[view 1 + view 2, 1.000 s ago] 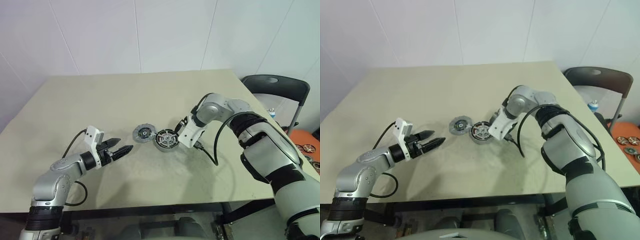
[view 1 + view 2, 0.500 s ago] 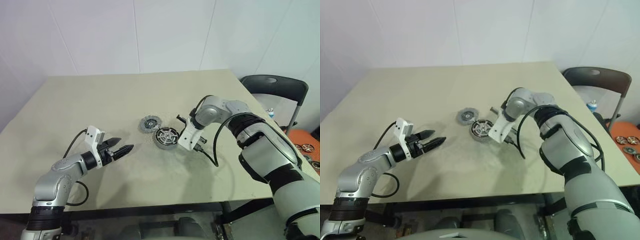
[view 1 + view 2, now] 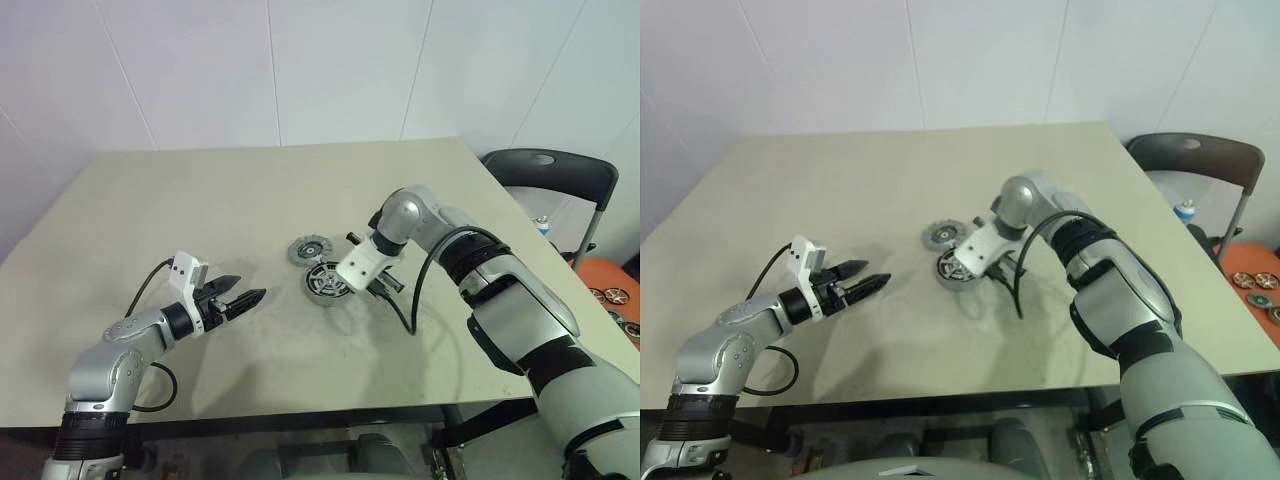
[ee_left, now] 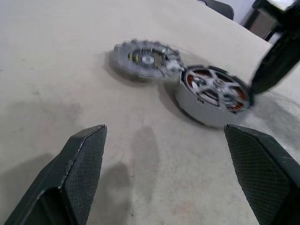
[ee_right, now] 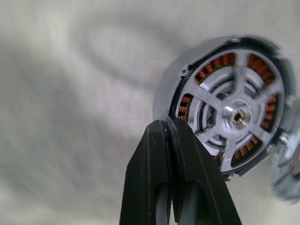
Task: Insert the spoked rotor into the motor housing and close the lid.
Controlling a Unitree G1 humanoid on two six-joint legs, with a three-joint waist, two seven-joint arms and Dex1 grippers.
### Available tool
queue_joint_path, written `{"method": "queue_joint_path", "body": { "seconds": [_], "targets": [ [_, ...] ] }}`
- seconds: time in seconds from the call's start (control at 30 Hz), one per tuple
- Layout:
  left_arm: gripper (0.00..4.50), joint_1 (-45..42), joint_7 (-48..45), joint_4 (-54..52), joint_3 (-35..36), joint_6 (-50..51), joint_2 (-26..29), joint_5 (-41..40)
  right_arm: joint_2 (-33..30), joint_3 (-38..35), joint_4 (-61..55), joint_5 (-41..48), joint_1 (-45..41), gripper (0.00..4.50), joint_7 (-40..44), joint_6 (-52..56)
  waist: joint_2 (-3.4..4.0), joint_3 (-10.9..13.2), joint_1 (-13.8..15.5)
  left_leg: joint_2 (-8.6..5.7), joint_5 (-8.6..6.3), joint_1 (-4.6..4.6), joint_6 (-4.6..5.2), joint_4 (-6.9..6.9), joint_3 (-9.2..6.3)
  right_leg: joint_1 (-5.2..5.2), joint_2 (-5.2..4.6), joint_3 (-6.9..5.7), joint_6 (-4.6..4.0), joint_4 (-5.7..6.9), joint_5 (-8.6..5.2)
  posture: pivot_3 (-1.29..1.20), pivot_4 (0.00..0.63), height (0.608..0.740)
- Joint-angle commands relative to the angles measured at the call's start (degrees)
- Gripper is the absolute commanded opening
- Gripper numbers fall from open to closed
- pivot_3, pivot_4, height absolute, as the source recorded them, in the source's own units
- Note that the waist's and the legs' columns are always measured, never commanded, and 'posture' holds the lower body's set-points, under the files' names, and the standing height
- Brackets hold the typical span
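The motor housing lies on the table, with its copper windings showing. The spoked rotor sits inside it, silver spokes up. Touching the housing's far side is the lid, a grey toothed disc lying flat. My right gripper is shut with nothing between its fingers. It points steeply down, and its tips are at the housing's rim. My left gripper is open and empty. It hovers low over the table, well to the left of the housing and the lid, and points toward them.
The beige table has wide bare room all around the parts. A black chair stands past the table's right edge. An orange tray with small round parts is on the floor beside it.
My right gripper has shut, rolled and swung left from beside the housing to above its rim. The lid has shifted away and to the right, against the housing. The left arm has not moved.
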Motion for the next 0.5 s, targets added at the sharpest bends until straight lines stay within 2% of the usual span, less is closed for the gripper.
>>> {"method": "queue_joint_path", "body": {
  "seconds": [0.03,0.2,0.5],
  "targets": [
    [4.26,-1.7,0.2,-0.2,0.6,-1.5,0.1,0.6,-1.9,2.6,-13.0,10.5,-0.7,0.02,2.0,16.9,0.0,0.0,0.1,0.0,0.0,-0.02,0.0,-0.01,-0.01,-0.02,-0.01,-0.01,0.0,0.0,0.0,0.0,0.0,0.74],
    [4.26,-2.1,0.2,0.3,0.5,-1.9,-0.2,0.9,-2.3,5.1,-21.1,11.5,1.9,0.02,2.0,30.3,-0.02,0.0,0.6,-0.04,-0.01,-0.02,0.01,-0.01,0.01,-0.02,-0.03,-0.03,0.0,-0.02,0.0,0.0,0.0,0.74],
    [4.26,-0.4,0.7,-1.3,1.1,-1.7,-0.1,0.8,2.0,4.9,-18.8,4.2,5.2,0.02,-1.7,38.1,-0.05,0.0,1.4,-0.04,0.01,0.04,-0.03,0.04,0.07,0.02,0.02,-0.03,-0.04,0.05,0.02,0.0,0.0,0.74]
  ]
}}
